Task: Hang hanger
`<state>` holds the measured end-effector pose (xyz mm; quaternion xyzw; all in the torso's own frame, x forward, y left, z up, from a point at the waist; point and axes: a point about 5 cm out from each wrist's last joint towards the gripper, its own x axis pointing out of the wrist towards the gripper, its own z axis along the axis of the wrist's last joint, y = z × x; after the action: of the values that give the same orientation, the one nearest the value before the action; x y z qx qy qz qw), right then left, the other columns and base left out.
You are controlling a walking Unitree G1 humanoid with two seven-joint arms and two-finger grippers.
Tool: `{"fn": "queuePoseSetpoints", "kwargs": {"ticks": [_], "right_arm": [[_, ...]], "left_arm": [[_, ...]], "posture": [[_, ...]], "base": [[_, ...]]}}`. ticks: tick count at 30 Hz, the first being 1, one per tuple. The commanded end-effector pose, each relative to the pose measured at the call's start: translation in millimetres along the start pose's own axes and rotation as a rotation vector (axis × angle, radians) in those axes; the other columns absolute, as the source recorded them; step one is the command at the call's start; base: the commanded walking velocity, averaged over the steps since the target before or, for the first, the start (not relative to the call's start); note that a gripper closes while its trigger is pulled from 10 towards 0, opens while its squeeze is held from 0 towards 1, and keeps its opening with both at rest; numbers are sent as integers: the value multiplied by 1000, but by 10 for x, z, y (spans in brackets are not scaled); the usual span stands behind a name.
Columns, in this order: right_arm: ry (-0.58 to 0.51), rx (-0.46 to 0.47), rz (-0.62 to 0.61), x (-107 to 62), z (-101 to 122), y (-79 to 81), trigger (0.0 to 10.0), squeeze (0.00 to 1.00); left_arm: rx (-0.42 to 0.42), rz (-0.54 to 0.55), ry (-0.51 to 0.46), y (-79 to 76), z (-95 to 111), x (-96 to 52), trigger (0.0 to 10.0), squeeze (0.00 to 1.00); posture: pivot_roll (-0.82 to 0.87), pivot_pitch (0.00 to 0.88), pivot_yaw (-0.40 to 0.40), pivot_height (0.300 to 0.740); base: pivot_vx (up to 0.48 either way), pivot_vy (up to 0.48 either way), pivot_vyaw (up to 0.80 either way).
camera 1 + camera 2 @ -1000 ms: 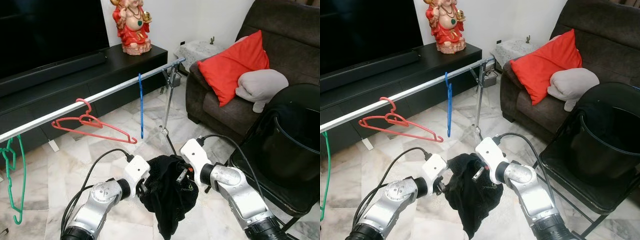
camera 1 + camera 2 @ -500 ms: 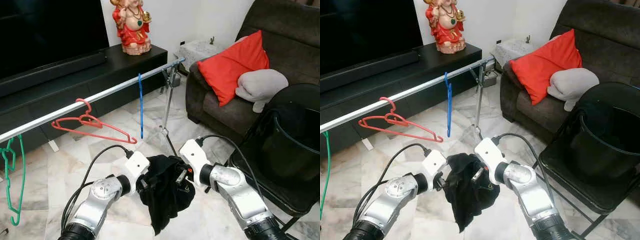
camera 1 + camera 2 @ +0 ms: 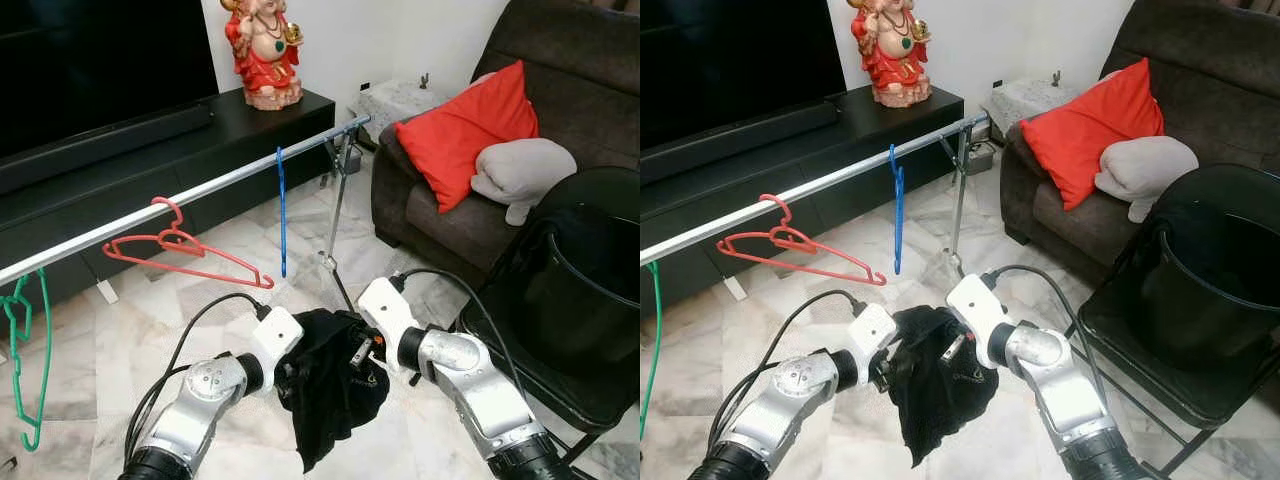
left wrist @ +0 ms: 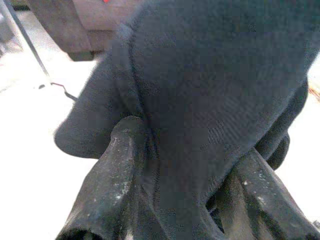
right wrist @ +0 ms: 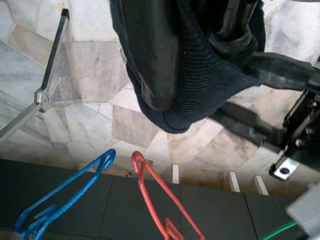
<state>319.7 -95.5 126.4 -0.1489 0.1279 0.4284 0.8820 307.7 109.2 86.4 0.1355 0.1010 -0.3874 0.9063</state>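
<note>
A black garment (image 3: 330,392) hangs bunched between my two grippers, low over the marble floor. My left gripper (image 3: 291,366) is open around its left side; in the left wrist view the cloth (image 4: 210,90) is wedged between the fingers (image 4: 117,165). My right gripper (image 3: 360,350) is shut on the garment's upper right, where cloth (image 5: 200,90) wraps a finger (image 5: 155,55). Beyond them a metal rail (image 3: 200,192) carries a red hanger (image 3: 185,250), a blue hanger (image 3: 282,210) and a green hanger (image 3: 25,350). All three hangers are bare.
The rail's stand (image 3: 335,235) drops to the floor just beyond the garment. A black chair with a black tub (image 3: 580,300) is close on the right. A brown sofa with a red cushion (image 3: 465,130) is behind it. A black TV cabinet (image 3: 150,150) with a red statue (image 3: 262,50) runs along the back.
My left gripper has barely moved. The garment has bunched up, and its hanging end is shorter and has swung left.
</note>
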Motion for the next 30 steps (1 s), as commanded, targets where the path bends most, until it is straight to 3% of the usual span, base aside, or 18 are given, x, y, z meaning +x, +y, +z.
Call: {"fn": "queuePoseSetpoints", "kwargs": {"ticks": [1, 30], "right_arm": [[-45, -33, 10, -1, 114, 26, 10000, 0], [-32, -21, 3, -17, 69, 20, 10000, 0]], "left_arm": [[4, -6, 49, -11, -92, -20, 0, 0], [8, 45, 51, 47, -88, -24, 0, 0]], "posture": [[41, 83, 37, 740], [44, 93, 36, 740]], "base": [[0, 0, 0], [0, 0, 0]]}}
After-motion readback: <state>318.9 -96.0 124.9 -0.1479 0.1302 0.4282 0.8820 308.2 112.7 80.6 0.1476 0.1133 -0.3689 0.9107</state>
